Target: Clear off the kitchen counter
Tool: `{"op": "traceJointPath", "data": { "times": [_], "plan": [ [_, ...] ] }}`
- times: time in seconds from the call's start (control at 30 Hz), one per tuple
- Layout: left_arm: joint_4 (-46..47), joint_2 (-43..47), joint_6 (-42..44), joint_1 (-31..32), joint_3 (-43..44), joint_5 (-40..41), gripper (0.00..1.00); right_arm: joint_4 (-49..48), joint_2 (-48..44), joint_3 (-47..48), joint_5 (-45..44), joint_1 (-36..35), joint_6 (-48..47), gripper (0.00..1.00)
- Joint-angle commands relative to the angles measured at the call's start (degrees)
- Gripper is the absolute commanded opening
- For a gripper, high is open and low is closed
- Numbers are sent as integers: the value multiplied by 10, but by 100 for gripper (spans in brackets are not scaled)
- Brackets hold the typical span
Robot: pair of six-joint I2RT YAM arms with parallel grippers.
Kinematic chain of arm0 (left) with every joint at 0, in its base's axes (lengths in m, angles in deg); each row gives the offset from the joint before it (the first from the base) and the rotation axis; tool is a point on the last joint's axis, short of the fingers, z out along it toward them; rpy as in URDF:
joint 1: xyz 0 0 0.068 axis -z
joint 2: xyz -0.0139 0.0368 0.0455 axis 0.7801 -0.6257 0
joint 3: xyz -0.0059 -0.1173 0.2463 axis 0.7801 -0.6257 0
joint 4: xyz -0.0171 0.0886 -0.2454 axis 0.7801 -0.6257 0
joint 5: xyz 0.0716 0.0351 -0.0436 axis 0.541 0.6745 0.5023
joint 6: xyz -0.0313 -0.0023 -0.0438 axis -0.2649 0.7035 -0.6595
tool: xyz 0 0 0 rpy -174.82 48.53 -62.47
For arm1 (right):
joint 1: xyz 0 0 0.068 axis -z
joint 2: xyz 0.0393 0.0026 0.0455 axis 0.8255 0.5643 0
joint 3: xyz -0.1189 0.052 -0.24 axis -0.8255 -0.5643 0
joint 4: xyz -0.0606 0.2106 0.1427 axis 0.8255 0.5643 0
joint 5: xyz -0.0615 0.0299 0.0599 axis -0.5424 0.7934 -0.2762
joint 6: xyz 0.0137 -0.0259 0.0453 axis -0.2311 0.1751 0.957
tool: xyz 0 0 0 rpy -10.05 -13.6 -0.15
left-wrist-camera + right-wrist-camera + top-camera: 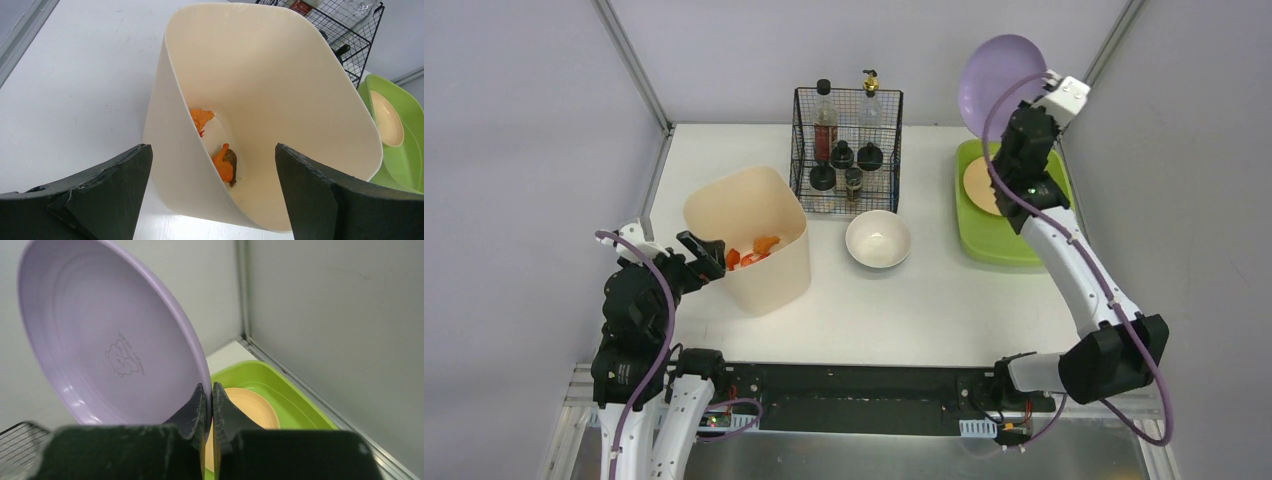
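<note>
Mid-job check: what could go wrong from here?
The right gripper pinches the purple plate only at its rim, near upright above the green tub; it might slip and strike the tan plate below. The open left gripper sits at the edge of the cream bin; a nudge might tip it and spill the orange scraps.

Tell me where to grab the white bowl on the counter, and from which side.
Pinch the white bowl by its near rim, coming straight down, one finger inside, one outside. It sits upright, mouth open, and its round body looks too wide to span. The wire basket stands close behind, crowding the far rim.
</note>
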Motion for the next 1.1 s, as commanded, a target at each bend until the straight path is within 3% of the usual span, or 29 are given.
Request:
{"op": "traceJointPath", "data": {
  "times": [0.0,0.17,0.3,0.67,1.07],
  "plan": [
    [10,-8,-9,-6,0,-14,97,166,22,52,69,103,243,0],
    [10,-11,-9,-5,0,-14,97,241,89,57,197,209,387,0],
    [10,-13,-8,-6,1,-14,97,247,146,50,258,255,440,0],
    [10,-20,-8,-5,2,-14,97,223,264,34,330,285,495,0],
    [10,-22,-7,-6,2,-26,97,220,321,24,380,302,531,0]
  ]
}}
